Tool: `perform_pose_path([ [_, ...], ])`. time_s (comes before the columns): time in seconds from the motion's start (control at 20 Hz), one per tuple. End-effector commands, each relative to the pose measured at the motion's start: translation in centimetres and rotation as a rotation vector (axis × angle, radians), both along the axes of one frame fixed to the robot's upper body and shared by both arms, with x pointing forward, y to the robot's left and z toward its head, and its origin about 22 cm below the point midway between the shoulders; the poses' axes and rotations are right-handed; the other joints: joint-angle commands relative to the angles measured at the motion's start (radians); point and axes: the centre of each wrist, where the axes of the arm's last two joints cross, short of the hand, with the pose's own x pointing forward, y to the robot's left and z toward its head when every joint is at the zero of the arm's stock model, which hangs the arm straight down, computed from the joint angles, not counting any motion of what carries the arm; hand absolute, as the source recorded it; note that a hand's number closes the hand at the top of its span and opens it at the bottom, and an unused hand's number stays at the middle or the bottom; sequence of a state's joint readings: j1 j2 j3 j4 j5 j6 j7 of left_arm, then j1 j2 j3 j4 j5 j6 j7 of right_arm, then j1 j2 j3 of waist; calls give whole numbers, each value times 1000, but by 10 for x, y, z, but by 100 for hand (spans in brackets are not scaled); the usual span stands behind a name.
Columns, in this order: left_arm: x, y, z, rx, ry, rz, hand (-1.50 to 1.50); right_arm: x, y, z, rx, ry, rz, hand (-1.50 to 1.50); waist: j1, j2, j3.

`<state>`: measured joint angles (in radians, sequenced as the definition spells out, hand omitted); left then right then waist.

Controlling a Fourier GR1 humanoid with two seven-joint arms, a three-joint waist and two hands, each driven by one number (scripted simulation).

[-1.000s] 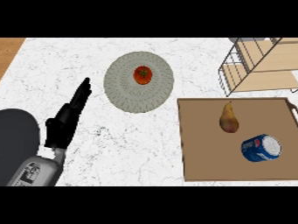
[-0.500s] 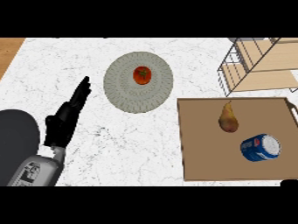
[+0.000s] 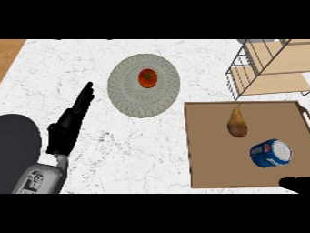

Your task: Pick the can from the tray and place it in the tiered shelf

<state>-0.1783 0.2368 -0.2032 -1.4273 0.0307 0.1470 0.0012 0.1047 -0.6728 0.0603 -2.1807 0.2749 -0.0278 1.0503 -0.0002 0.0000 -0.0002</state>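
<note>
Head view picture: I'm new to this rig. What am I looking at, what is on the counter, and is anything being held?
This is the robot's own view, looking steeply down at a marble counter. The left robot hand rests open at the left, fingers straight, holding nothing. Only a dark tip of the right robot hand shows at the lower right, so I cannot tell its state. A brown tray carries a pear and a blue can lying on its side. A grey plate holds a tomato. The wire tiered shelf stands at the upper right.
</note>
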Motion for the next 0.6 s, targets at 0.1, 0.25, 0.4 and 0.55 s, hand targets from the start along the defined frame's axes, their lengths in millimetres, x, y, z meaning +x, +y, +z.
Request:
perform_pose_path([
  [0.1,8,2,6,7,-8,-3,0,5,6,-13,7,58,-24,-150,-1,0,0],
  [0.25,-15,4,-11,8,11,-9,0,9,0,-9,-1,59,-52,-150,1,-1,0],
  [0.4,10,-24,-5,-4,7,-4,0,22,-5,-20,-1,76,-62,-150,-2,0,0],
  [0.55,2,-7,-7,-20,1,10,0,5,9,-38,-8,97,-50,-150,-3,-1,0],
])
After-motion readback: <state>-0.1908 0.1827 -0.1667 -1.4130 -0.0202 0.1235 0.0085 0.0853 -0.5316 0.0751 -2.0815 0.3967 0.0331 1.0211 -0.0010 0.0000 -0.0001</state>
